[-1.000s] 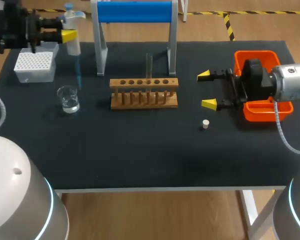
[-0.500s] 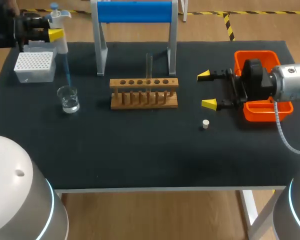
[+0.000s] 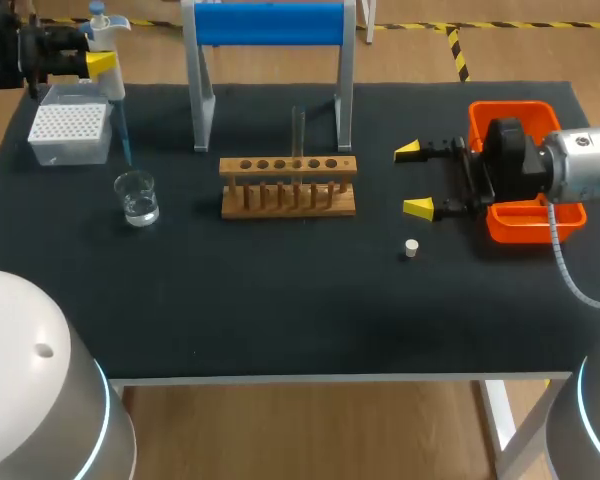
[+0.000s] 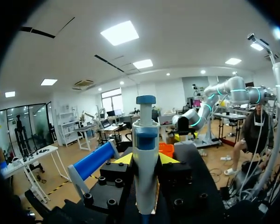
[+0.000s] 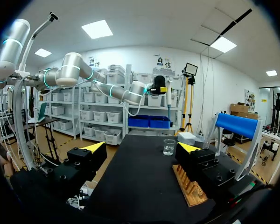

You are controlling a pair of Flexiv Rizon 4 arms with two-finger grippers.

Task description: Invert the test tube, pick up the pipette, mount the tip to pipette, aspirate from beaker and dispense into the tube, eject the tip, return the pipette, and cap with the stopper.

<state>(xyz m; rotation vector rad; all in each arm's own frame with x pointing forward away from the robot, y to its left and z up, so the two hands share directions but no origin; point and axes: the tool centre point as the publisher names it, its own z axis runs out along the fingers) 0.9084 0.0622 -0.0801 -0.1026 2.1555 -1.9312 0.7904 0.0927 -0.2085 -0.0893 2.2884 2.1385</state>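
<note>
Nearest you on the counter (image 3: 280, 320) lies the little stopper (image 3: 411, 248), all alone. Just past it, your right arm (image 3: 580, 165) comes in low from the right. Its jaws are wide open, and there is nothing between the two yellow tips. The stopper is near them, on the side closer to you. Under the arm's wrist sits the orange tray (image 3: 510, 112).

On the left you see the beaker (image 3: 137, 197) with a little clear water in it. In the middle stands the wooden rack (image 3: 288, 187), and the tube (image 3: 298, 130) stands upright in one of its holes. From the right wrist, the rack (image 5: 189, 186) is just beside the open jaws and the beaker (image 5: 169, 147) is further ahead.

Behind the beaker is the white tip box (image 3: 70, 132). Your left arm (image 3: 10, 50) comes in from the far left corner — its jaws are closed on the pipette (image 3: 105, 60), one yellow tip on each side. From the left wrist you can see the pipette (image 4: 145, 158) squeezed between them, standing straight with its blue knob on top. A thin blue tip (image 3: 123, 140) hangs down from it beside the box, behind the beaker.

At the very back, behind the rack, is the stand (image 3: 270, 24) with the blue bar.
</note>
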